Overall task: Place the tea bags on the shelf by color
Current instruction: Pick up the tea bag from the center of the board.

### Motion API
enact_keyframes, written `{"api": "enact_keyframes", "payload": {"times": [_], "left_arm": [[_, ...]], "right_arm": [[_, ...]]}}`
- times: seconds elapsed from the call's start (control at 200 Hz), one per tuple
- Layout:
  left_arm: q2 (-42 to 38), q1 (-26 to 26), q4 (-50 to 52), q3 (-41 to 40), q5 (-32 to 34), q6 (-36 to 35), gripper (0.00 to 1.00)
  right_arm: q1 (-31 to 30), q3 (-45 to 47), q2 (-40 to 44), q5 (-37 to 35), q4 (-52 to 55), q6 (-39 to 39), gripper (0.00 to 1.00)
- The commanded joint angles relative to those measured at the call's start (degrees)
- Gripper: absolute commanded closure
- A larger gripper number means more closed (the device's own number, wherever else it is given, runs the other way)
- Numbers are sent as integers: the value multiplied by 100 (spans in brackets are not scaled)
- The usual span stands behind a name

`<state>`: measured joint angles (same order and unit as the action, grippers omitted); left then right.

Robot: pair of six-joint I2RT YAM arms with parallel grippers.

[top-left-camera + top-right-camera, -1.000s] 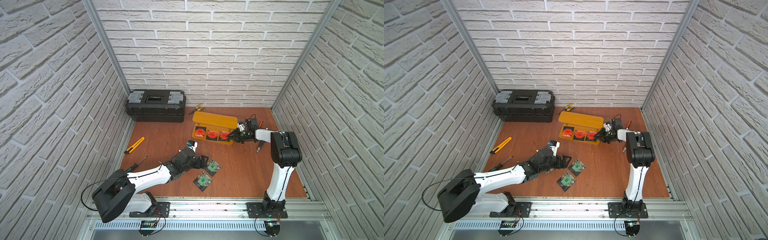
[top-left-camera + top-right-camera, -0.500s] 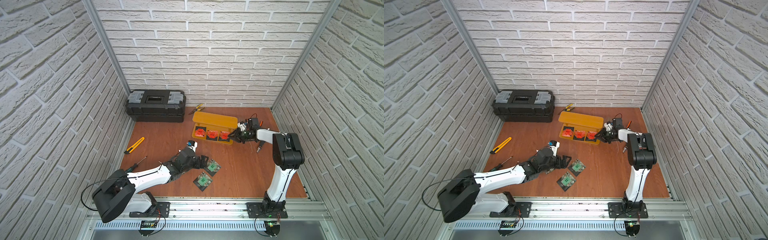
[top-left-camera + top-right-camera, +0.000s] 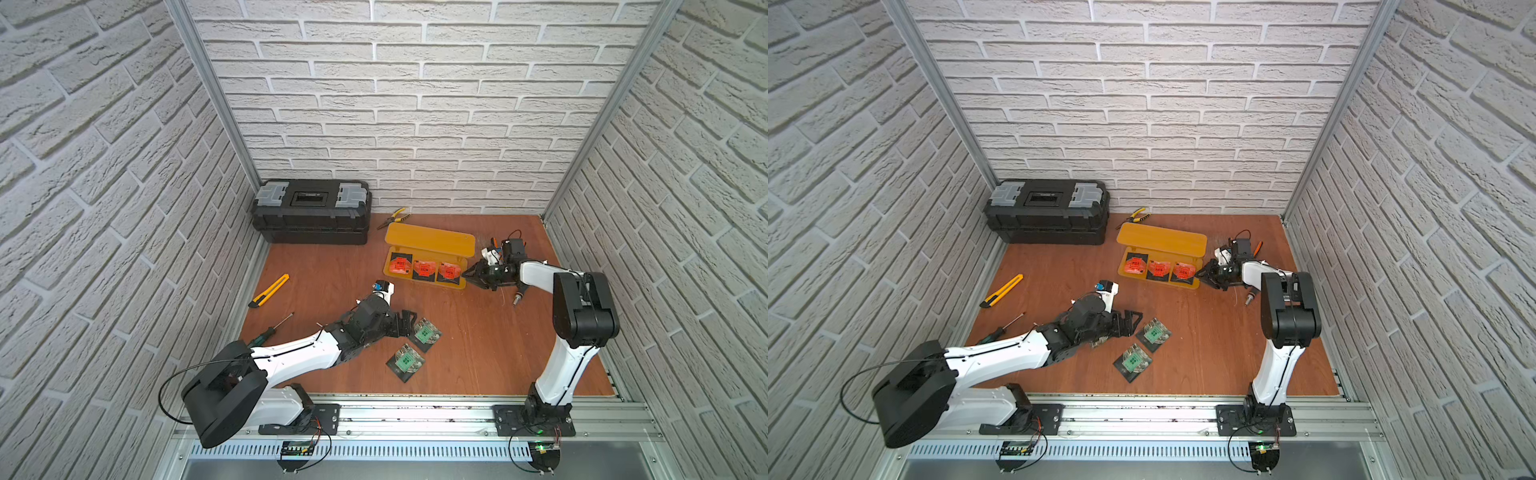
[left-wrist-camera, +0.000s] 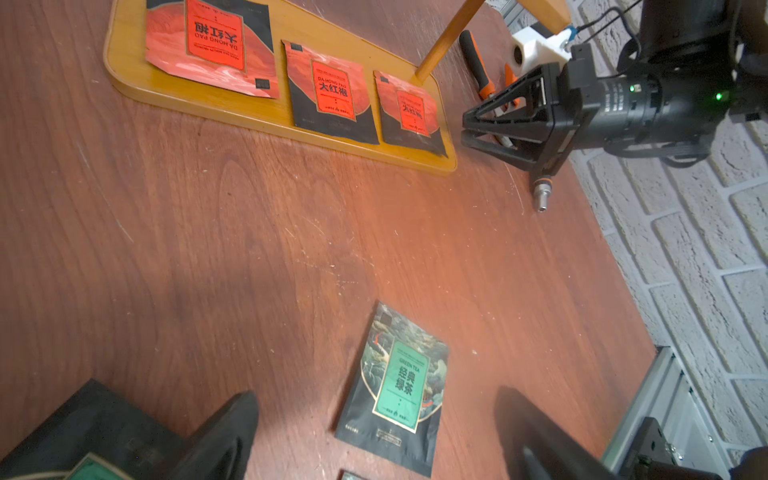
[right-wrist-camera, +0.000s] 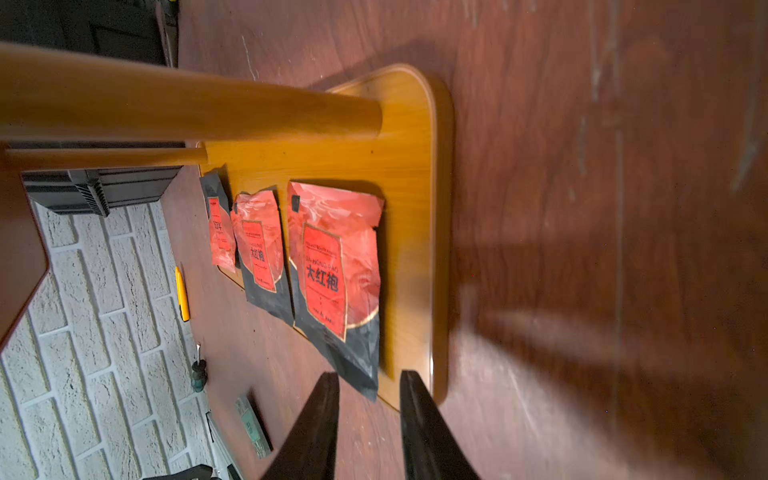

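Black right claw [image 5: 369,375] narrowly parted, gripping nothing, tips just off end of yellow-orange two-tier wooden shelf [image 3: 430,241] whose lower plate holds three red-orange-labelled flat tea sachets [image 3: 424,269]; black left claw [image 3: 409,323] spread wide just beside green-labelled flat tea sachet [image 3: 426,333] on red-brown wooden tabletop [image 3: 332,270].

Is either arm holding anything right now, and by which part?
Nothing is held. The left jaws gape by a green bag; the right jaws stand apart at the shelf's end, not gripping the nearest red bag.

Wooden table [image 3: 478,353], shelf [image 3: 428,240], toolbox [image 3: 311,212], green tea bags [image 3: 424,332]
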<state>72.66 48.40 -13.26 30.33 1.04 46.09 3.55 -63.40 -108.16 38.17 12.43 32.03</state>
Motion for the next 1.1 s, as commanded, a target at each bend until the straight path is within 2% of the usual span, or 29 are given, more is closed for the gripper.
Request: {"api": "enact_keyframes", "payload": {"times": [0.0,0.395,0.585,0.82,1.095], "left_arm": [[-266,-50,60,-105,137,-97,5],[-982,-62,746,-295,214,-305,2],[-1204,-85,691,-455,13,-427,2],[-1005,-85,400,-457,-378,-570,1],[-559,-85,146,-379,-485,-432,2]], "right_arm": [[40,211,460,-107,13,-180,70],[1,1459,2033,-328,143,-216,69],[-236,2014,2976,-486,399,-228,68],[-1109,2596,4080,-933,557,87,65],[-2271,3159,4711,-1410,264,848,66]]}}
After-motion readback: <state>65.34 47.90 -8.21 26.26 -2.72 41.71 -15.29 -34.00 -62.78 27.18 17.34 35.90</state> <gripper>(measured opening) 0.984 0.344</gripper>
